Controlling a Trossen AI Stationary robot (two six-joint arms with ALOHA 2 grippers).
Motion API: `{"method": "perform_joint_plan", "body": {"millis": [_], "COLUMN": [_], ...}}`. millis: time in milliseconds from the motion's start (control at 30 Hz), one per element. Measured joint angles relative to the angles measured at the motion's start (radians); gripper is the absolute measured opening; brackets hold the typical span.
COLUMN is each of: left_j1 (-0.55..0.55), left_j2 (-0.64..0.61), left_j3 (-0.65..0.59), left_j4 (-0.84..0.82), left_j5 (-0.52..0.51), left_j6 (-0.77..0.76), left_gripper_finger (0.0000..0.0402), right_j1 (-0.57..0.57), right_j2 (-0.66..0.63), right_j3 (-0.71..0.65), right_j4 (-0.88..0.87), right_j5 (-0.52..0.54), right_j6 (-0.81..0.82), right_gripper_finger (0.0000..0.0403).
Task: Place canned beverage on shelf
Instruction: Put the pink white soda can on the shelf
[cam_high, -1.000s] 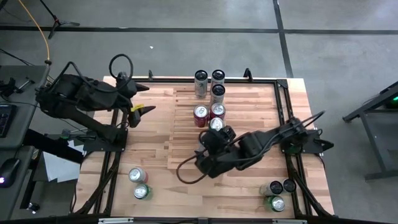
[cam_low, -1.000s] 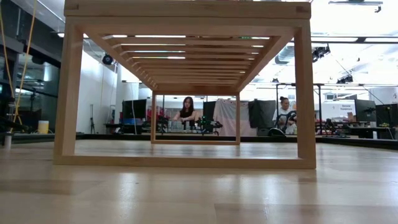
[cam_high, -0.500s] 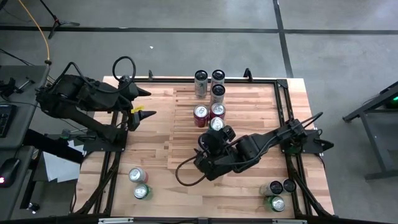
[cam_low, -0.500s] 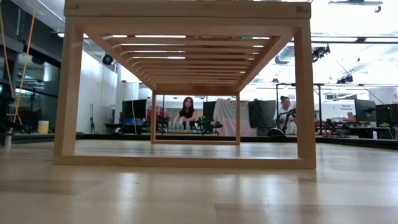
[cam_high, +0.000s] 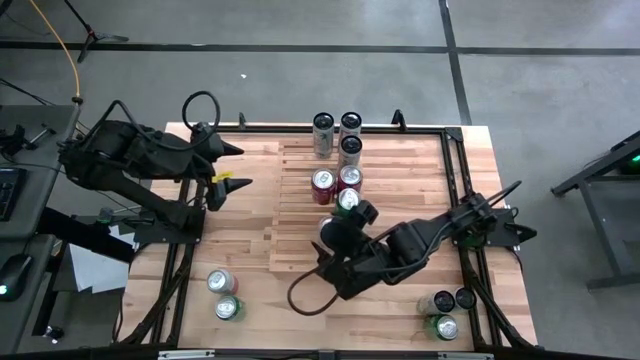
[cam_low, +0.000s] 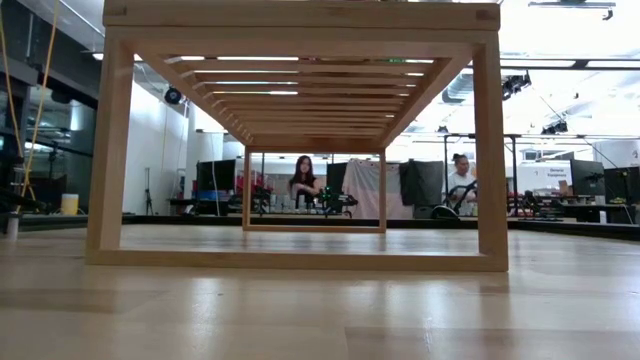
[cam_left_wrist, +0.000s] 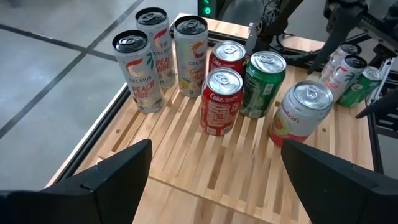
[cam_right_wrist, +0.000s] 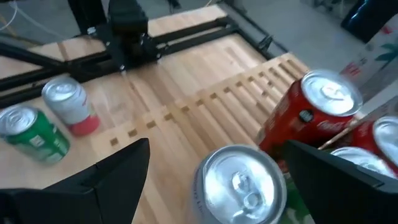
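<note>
Your right pincer (cam_high: 336, 232) hangs open above a can (cam_right_wrist: 239, 184) on the shelf (cam_high: 300, 205); your left pincer (cam_high: 226, 168) waits open above the left part of the worktop (cam_high: 250, 280).

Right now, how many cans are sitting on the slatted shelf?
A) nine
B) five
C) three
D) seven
D: the left wrist view shows seven cans on the shelf: three tall white ones, two red ones, a green one and a pink one.

tall white cans (cam_left_wrist: 138, 71): "CELSIUS", "PEACH VIBE" | red can (cam_left_wrist: 220, 101): "Coca-Cola" (script, small print unreadable)
</note>
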Motion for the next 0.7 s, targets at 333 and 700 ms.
{"method": "perform_joint_plan", "body": {"millis": [333, 700], "left_j1": [0.000, 0.000], "left_j2": [0.000, -0.001], "left_j3": [0.000, 0.000], "left_j4": [0.000, 0.000], "left_j5": [0.000, 0.000], "left_j6": [0.000, 0.002], "left_gripper_finger": [0.0349, 0.0349], "right_j1": [-0.033, -0.058], "right_j2": [0.002, 0.002], "right_j3": [0.000, -0.003], "right_j4": [-0.106, -0.102], "right_j5": [-0.026, -0.094], "right_j6": [0.142, 0.216], "right_gripper_finger": [0.0355, 0.0355]}}
